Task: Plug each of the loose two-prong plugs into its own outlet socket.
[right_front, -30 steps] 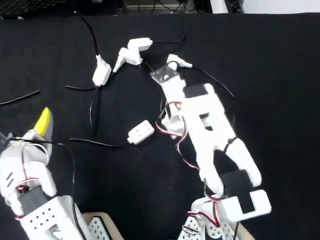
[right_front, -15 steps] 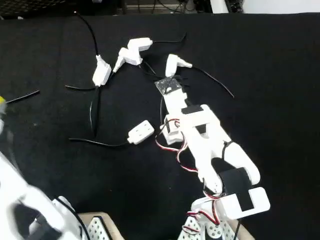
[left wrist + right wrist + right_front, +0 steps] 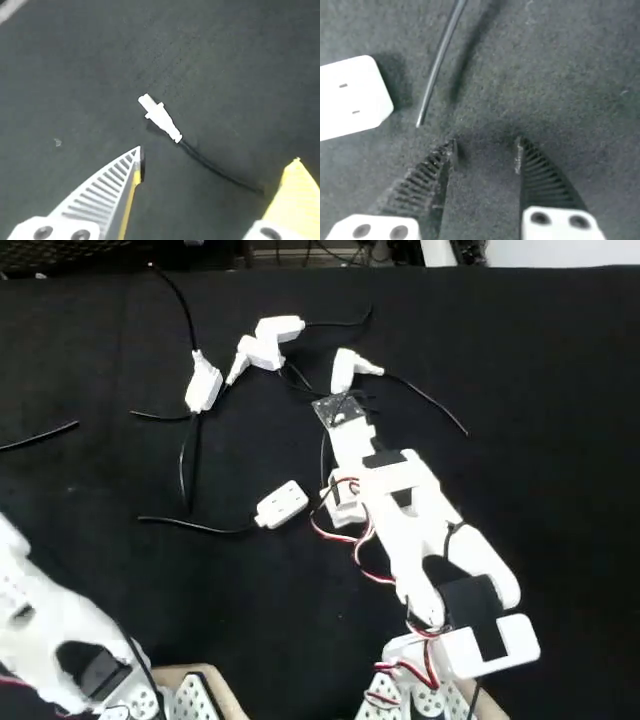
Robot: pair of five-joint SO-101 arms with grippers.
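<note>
Your right gripper (image 3: 485, 144) sits low over the black cloth (image 3: 560, 390), its fingers a little apart with nothing between them. Just beside it lies a white socket block (image 3: 350, 97) showing two slots, and the bare end of a thin black wire (image 3: 440, 60) stops near one fingertip.

Your left gripper (image 3: 218, 155) has its fingers spread wide (one of them yellow-tipped). It hangs over a small white plug (image 3: 160, 119) that lies flat on the cloth ahead of the fingertips, untouched. The plug's black cord (image 3: 215, 167) trails back toward the yellow finger (image 3: 292, 192).

From above, you can see a corded outlet (image 3: 282, 503) lying just beside the right arm (image 3: 420, 520). Farther up the table are a lone white piece (image 3: 203, 382) and a joined white pair (image 3: 265, 345).
</note>
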